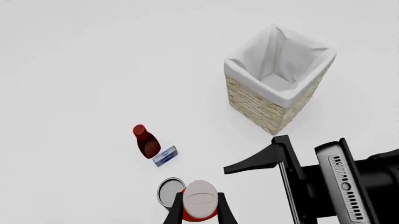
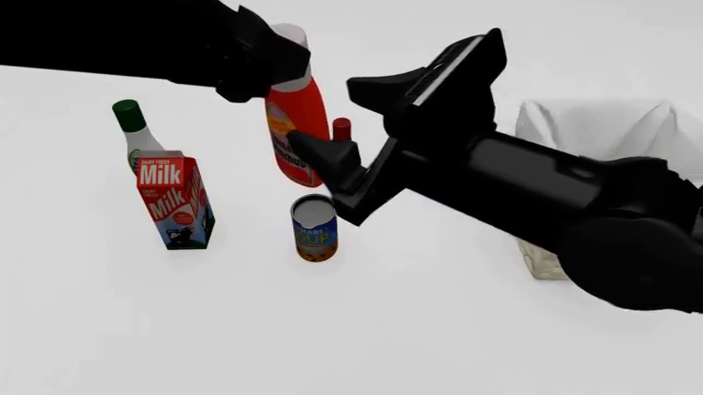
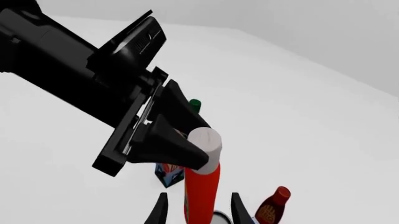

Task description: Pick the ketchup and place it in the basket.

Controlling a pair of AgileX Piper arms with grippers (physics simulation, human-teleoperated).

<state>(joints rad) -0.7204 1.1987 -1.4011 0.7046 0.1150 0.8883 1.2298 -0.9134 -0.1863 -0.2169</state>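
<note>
White table [image 2: 439,329], left gripper [image 2: 272,72] gripping ketchup [image 2: 299,123]

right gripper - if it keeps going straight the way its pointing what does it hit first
Most likely the ketchup: in the right wrist view the bottle stands between the right gripper's open fingers, held near its cap by the left gripper. Exact depth is unclear.

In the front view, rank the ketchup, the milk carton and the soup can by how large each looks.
1. The ketchup, though held up off the table nearer the camera, so its lead is unsure.
2. The milk carton.
3. The soup can, clearly smallest.
</note>
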